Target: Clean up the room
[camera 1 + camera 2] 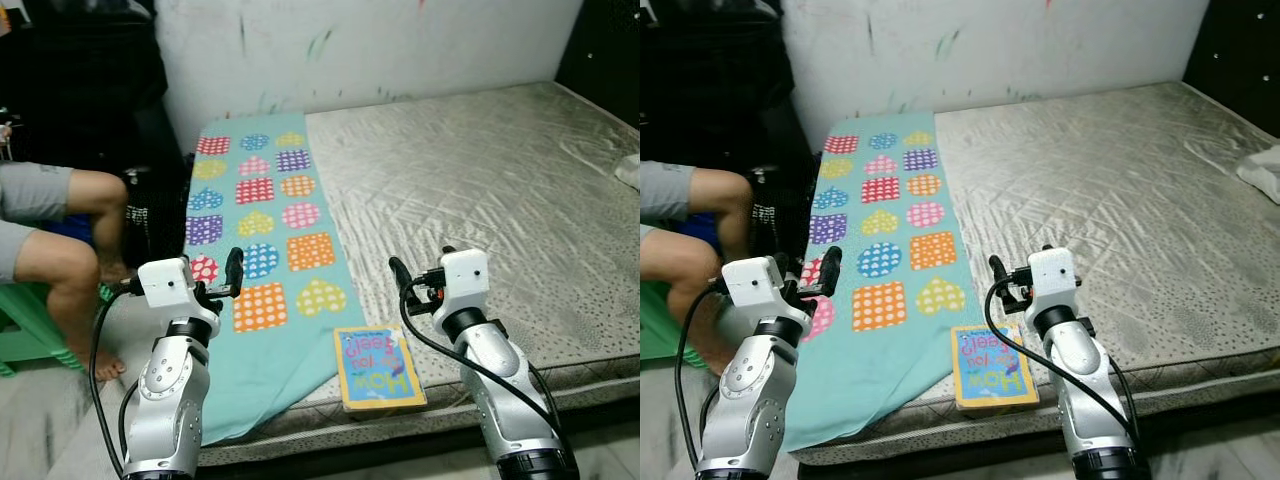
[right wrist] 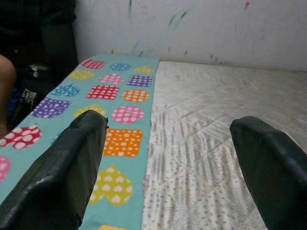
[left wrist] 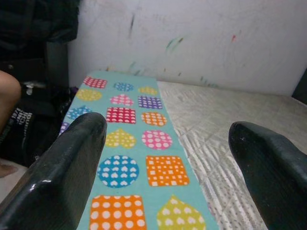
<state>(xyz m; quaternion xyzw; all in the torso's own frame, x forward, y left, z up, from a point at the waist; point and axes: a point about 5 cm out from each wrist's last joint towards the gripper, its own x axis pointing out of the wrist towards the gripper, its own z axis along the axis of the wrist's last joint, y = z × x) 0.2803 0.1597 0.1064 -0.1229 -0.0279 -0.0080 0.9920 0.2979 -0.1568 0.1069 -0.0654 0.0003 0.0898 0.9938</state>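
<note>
A: So, the fingers first?

B: Both pairs stand wide apart with nothing between them. The left gripper (image 3: pixel 168 167) hovers over the near end of the cloth (image 1: pixel 262 225), its fingers (image 3: pixel 57 177) framing the coloured patches. The right gripper (image 2: pixel 168 167) hangs over the seam where the cloth meets the bare mattress (image 1: pixel 480 180); its fingers (image 2: pixel 62 167) hold nothing either.

A: And what is there to tidy?

B: A book (image 1: pixel 378 368) lies flat at the mattress's front edge, cover up, between the two arms and nearer the right one. It sits just beside the cloth's near corner, perhaps touching it. The teal cloth runs along the mattress's left side from the wall to the front edge, where one corner hangs over. Something pale (image 1: pixel 628 172) lies at the far right edge; I cannot tell what it is.

A: How far along, then?

B: Early, I judge. Nothing is gripped, the book is not put away, and the cloth lies spread out.

A: Any bins or boxes?

B: None that I can make out, so where things belong is unclear. A person's legs (image 1: pixel 60 235) are at the left, seated on a green stool (image 1: pixel 25 330), well apart from the grippers.
</note>
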